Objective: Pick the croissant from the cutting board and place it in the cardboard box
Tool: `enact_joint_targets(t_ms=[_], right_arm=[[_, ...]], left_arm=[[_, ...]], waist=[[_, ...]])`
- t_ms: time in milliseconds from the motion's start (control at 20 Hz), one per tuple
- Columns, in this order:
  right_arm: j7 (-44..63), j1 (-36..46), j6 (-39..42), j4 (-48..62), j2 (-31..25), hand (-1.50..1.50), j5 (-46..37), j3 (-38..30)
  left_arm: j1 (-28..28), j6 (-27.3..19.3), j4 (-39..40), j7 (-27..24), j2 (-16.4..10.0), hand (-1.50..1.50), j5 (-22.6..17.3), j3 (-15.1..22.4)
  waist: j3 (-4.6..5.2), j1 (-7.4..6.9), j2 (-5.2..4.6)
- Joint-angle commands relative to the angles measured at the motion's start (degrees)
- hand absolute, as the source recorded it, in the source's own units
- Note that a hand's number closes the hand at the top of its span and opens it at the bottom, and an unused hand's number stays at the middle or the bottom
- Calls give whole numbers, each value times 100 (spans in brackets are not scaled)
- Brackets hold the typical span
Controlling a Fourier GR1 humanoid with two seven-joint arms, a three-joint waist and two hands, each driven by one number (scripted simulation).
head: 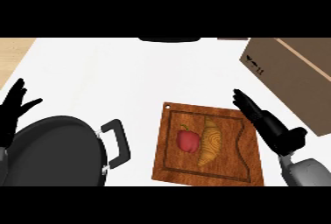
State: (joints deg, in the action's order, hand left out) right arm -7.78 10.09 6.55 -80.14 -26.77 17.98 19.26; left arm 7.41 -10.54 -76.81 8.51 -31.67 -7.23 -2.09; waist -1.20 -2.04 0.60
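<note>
We see the right robot hand (275, 130) coming in from the lower right. Its fingers (249, 107) are straight and spread apart, holding nothing, and they point up and to the left. The cutting board (194, 171) lies just left of that hand, w/ the hand running along the board's right edge and the fingertips near its top-right corner. We can't tell if the hand touches the board.

The croissant (209, 142) is on the board, left of the right robot hand and apart from it, lying lengthwise approx. mid-board. A red pepper (188, 141) sits right beside it on the side farther from the hand; the two look to be touching.

The cardboard box (291, 74) stands on the table (116, 74) beyond the right robot hand and a bit to its right, near the fingertips.

The left robot hand (13, 114) shows at the left edge, open w/ fingers up, resting. A black pan (51, 153) sits just right of it and below, its handle (116, 142) pointing toward the board, between the two hands.
</note>
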Motion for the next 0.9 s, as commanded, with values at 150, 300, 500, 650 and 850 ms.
enact_joint_targets(t_ms=[150,300,500,650,850], right_arm=[[-29,-444,-2024,-258,-140,150,-108,-1496],[396,-917,-2330,363,-1612,150,-1677,-1231],[522,-1369,-4490,-414,-606,-150,-1753,-1864],[778,-2049,-4825,-1668,-787,-150,-2512,-1343],[2245,-2532,-4507,-2704,-1476,-150,-3395,-740]], left_arm=[[-27,-141,-493,-171,674,0,-559,-158],[39,-47,-586,-202,848,0,-750,-126],[-106,-153,-976,-250,1387,0,-935,76],[-193,-85,-1193,-224,1457,0,-995,156],[1,-173,-1288,-87,1493,0,-960,196]], waist=[[148,676,122],[358,891,44],[163,649,80],[163,565,58],[178,477,4]])
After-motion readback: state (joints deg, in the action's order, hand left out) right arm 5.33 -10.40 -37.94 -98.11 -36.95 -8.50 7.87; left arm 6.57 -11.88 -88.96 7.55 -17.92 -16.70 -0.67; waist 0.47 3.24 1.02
